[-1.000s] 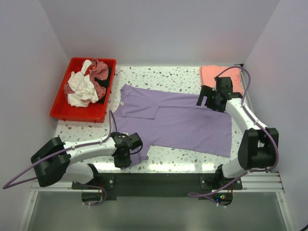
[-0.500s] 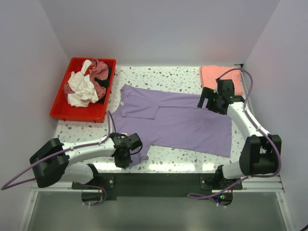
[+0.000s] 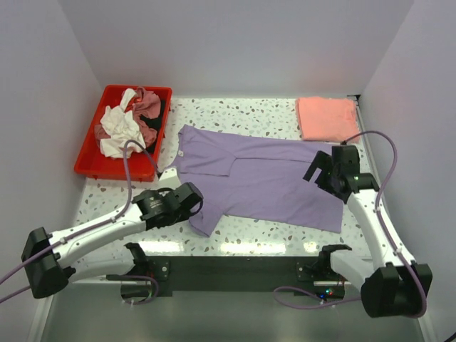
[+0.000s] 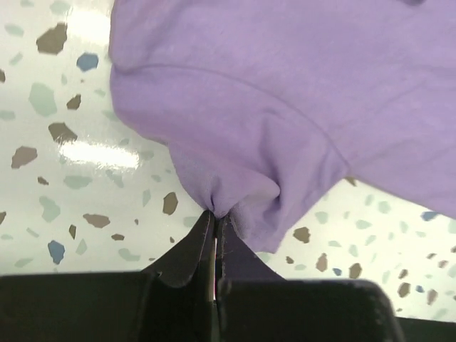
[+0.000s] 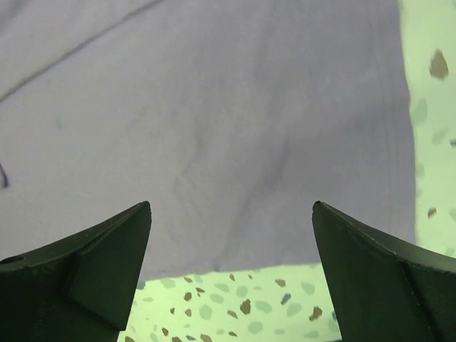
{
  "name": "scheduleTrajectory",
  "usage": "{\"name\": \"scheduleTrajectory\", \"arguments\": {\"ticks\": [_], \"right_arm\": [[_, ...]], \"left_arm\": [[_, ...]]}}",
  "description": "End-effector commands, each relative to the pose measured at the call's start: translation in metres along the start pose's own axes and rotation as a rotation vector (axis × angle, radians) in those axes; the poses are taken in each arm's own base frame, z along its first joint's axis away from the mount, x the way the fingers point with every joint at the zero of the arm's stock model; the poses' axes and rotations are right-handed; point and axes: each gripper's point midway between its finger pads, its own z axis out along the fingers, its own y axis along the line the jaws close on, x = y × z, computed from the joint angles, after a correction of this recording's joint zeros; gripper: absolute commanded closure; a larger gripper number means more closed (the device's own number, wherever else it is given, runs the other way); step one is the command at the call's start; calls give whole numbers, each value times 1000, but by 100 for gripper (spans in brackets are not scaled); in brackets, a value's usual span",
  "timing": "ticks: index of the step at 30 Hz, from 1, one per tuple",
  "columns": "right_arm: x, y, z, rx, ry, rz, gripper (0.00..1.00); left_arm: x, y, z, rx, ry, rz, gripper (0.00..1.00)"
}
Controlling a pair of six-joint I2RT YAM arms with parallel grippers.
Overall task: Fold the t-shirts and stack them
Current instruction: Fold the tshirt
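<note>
White walls [image 3: 235, 43], speckled terrazzo table [image 3: 249, 110]. Far left: red tray [image 3: 89, 162] holds crumpled t-shirts [image 3: 120, 132], white, dusty-rose, dark. Near left: left gripper [image 4: 215, 217] pinched tight on lavender t-shirt [image 3: 271, 178] corner. Shirt spread flat centre. Right gripper [image 5: 231, 206] gaping, empty, above its right hem. Far right: folded salmon t-shirt [image 3: 326, 117].

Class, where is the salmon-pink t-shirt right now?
In the top view, the salmon-pink t-shirt lies at the far right corner of the table, beyond the lavender t-shirt.
</note>
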Motion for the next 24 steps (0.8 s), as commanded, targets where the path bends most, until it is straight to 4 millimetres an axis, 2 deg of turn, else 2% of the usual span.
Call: {"name": "scheduleTrajectory", "arguments": {"ticks": [1, 2, 8, 13, 19, 24], "right_arm": [[35, -35, -6, 130, 40, 125, 1], [51, -45, -3, 167, 69, 162, 1], [85, -73, 1, 273, 104, 283, 1], [94, -84, 8, 297, 32, 395, 1], [98, -95, 15, 347, 30, 392, 10], [115, -95, 31, 358, 96, 388, 19]], "left_arm": [[-32, -7, -15, 62, -124, -6, 100], [-34, -9, -17, 77, -128, 6, 100], [-45, -24, -29, 183, -162, 32, 100], [-46, -26, -29, 184, -167, 40, 100], [-54, -28, -33, 198, -198, 25, 100], [-58, -24, -33, 168, -214, 23, 100]]}}
